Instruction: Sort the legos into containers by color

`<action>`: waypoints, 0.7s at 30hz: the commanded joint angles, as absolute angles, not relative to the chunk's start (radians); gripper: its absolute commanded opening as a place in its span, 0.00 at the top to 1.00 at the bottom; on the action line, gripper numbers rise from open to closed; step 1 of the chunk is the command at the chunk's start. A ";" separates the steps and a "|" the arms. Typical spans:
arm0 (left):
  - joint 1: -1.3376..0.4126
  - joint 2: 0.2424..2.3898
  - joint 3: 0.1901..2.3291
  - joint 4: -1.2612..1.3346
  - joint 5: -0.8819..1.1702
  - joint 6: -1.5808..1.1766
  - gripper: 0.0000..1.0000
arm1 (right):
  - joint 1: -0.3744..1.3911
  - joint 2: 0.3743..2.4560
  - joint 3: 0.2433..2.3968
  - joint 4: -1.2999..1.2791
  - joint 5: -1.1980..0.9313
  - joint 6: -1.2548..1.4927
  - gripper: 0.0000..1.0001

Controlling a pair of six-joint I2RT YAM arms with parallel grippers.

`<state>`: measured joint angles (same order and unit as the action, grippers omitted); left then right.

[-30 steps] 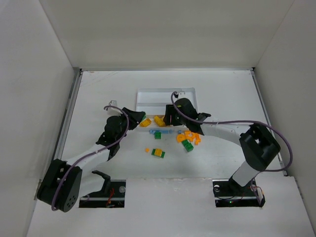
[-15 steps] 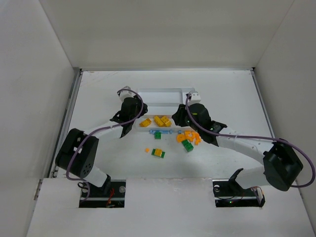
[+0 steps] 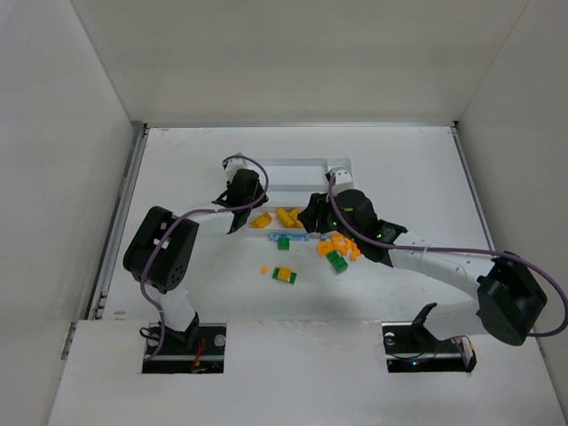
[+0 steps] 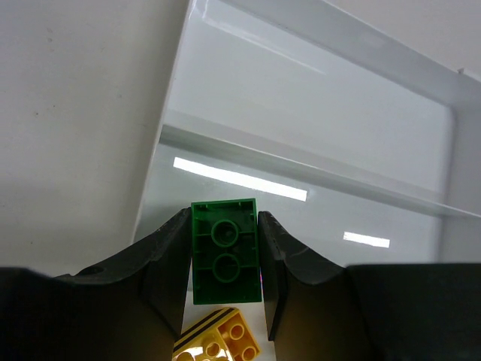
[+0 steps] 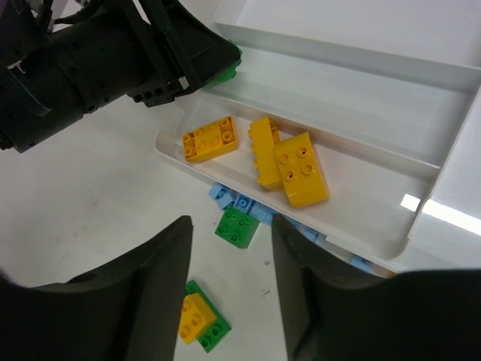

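In the left wrist view my left gripper (image 4: pixel 224 218) is shut on a green lego (image 4: pixel 225 252), held underside up over the left end of the white tray (image 4: pixel 301 162), whose sections are the containers. A yellow lego (image 4: pixel 222 342) lies just below it. From above, the left gripper (image 3: pixel 251 206) sits at the tray's left edge. My right gripper (image 5: pixel 231 223) hangs open above a green lego (image 5: pixel 237 227) on the table. Three yellow legos (image 5: pixel 301 169) lie in the nearest section of the tray (image 5: pixel 338 83). Light-blue legos (image 5: pixel 240 201) lie along the tray's near rim.
A yellow lego stacked on a green one (image 5: pixel 199 320) lies on the table near my right gripper's left finger. Seen from above, an orange pile (image 3: pixel 342 244) with a green lego (image 3: pixel 336 260) lies to the right, and a small orange lego (image 3: pixel 264 269) lies alone. White walls enclose the table.
My left gripper has carried the green lego down to the tray's left end. My right arm has risen, and its gripper has partly closed above the loose green lego.
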<state>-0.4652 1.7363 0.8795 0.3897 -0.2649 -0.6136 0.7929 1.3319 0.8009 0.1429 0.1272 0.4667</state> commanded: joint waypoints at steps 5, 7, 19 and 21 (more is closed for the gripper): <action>-0.475 1.694 0.907 0.400 -0.305 -0.600 0.58 | 0.818 1.344 0.821 0.176 0.034 0.414 0.41; -0.475 1.668 0.887 0.406 -0.305 -0.607 0.54 | 0.835 1.359 0.833 0.161 0.017 0.399 0.41; -0.493 1.369 0.661 0.445 -0.230 -0.664 0.63 | 0.967 1.463 0.832 0.124 0.081 0.405 0.55; -0.498 1.297 0.592 0.456 -0.201 -0.687 0.64 | 1.002 1.479 0.818 0.120 0.095 0.391 0.49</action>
